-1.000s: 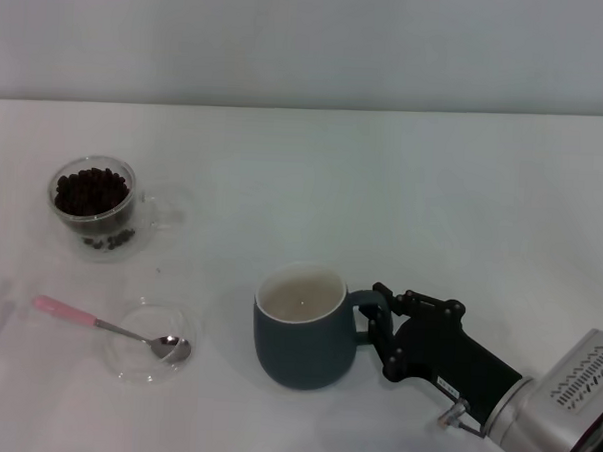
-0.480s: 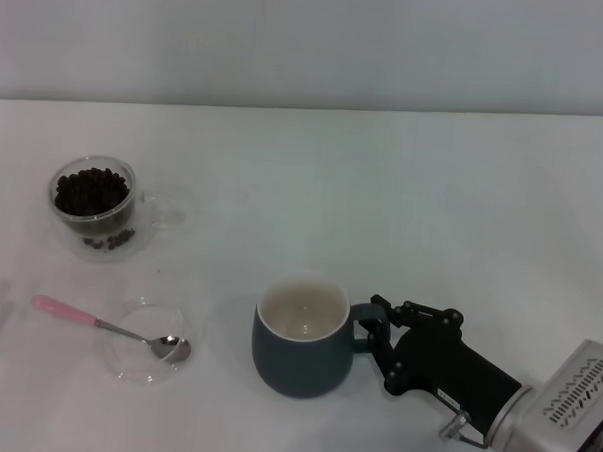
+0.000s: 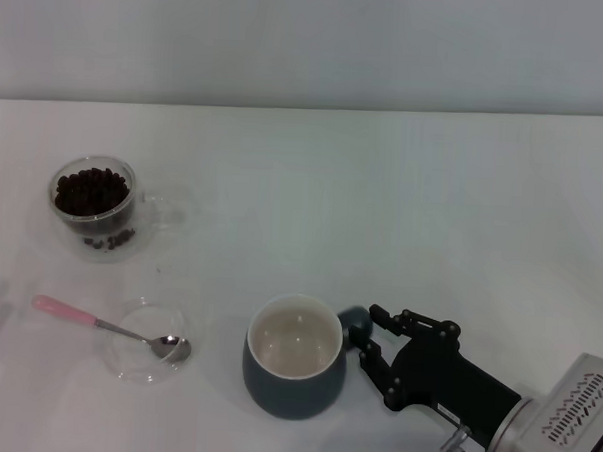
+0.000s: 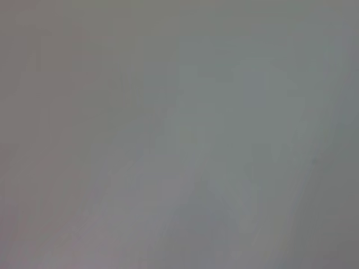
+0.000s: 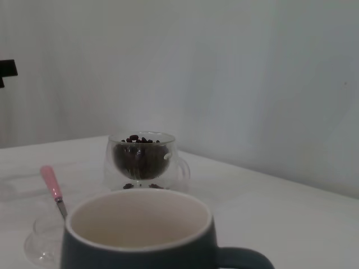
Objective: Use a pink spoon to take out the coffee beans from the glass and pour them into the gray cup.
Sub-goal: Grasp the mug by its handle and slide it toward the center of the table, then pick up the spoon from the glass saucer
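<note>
1 spoon (image 3: 107, 325), 1 glass (image 3: 94, 201), 1 mug (image 3: 294, 356)

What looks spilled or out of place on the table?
A few coffee beans show at the foot of the glass, seemingly under its inner wall. The gray cup stands upright and empty.

No readable text, labels, brands or numbers anywhere — not in the head view, not in either wrist view.
</note>
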Controlling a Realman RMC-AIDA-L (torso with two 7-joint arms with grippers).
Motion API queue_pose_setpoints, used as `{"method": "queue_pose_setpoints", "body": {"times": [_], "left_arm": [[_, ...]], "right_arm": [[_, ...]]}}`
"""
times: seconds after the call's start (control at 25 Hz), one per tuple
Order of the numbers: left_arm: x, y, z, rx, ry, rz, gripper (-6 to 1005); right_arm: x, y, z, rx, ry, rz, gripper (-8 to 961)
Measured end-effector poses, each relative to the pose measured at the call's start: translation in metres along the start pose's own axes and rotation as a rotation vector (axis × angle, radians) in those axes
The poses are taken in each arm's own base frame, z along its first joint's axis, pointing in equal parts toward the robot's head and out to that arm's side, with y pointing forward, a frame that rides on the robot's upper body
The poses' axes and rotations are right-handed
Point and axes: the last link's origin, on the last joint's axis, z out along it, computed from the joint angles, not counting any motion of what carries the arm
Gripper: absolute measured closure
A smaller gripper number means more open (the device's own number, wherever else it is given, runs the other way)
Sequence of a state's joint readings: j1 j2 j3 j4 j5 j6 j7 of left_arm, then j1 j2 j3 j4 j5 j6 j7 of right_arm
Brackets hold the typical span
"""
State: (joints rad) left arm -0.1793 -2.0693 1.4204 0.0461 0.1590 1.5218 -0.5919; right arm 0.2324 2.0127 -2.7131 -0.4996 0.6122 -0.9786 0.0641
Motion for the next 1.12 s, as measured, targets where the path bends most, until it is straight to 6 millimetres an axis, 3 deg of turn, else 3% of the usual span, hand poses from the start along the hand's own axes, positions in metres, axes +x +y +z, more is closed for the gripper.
{"method": "queue_pose_setpoints", "body": {"times": [0.36, 0.8, 1.12], "left_arm": [[0.000, -0.001, -0.001, 0.007, 0.001, 0.000, 111], [0.002, -0.002, -0.001, 0.010, 0.007, 0.002, 111], [0.002, -0.002, 0.000, 0.006, 0.010, 0.002, 110]], "right_arm": [[-0.002, -0.001, -0.005, 0.006, -0.030, 0.021, 572], [0.008, -0.007, -0.030, -0.001, -0.044, 0.145, 93], [0.012, -0.018, -0.070, -0.103, -0.081, 0.257, 87]]}}
